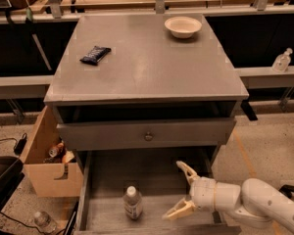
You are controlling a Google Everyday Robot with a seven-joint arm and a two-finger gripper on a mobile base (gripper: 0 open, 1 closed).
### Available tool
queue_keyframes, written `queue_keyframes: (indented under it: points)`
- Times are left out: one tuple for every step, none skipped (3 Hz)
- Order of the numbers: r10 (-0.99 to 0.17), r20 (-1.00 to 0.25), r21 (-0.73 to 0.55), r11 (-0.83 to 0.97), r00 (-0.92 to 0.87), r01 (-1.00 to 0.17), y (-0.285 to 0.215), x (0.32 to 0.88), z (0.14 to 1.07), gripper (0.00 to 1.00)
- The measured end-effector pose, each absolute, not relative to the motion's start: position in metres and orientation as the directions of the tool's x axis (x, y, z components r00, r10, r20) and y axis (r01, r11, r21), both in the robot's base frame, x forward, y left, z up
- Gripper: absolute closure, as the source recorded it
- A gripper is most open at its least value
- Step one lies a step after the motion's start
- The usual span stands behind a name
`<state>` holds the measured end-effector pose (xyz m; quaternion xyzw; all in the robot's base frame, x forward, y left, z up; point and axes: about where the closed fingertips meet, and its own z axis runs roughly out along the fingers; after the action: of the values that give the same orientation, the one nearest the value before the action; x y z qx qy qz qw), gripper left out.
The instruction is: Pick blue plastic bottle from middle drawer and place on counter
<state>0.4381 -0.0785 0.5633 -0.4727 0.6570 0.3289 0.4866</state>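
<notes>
The blue plastic bottle point(133, 202), clear with a white cap and pale label, stands upright on the plank floor of the open middle drawer point(108, 177), left of centre. My gripper point(181, 190) is open inside the drawer, to the right of the bottle and apart from it, its cream fingers point(186, 170) spread wide and pointing left. The white arm reaches in from the lower right. The grey counter point(147, 62) is the cabinet top above.
A white bowl point(183, 26) and a dark snack packet point(95, 55) lie on the counter. A drawer front with a round knob point(148, 136) juts out above the open drawer. A cardboard box point(49, 155) stands at the left. A small nozzle bottle point(282, 60) sits at the right.
</notes>
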Motion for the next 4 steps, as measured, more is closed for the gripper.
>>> queue_keyframes:
  points:
    - [-0.247, -0.965, -0.008, 0.355, -0.085, -0.935, -0.072, 0.449, 0.521, 0.00]
    - [-0.209, -0.974, 0.001, 0.365, -0.083, -0.931, -0.063, 0.455, 0.492, 0.00]
    - [-0.204, -0.977, -0.023, 0.361, -0.055, -0.932, -0.040, 0.455, 0.475, 0.00]
    - [-0.179, -0.983, -0.028, 0.361, -0.040, -0.932, -0.019, 0.450, 0.468, 0.00]
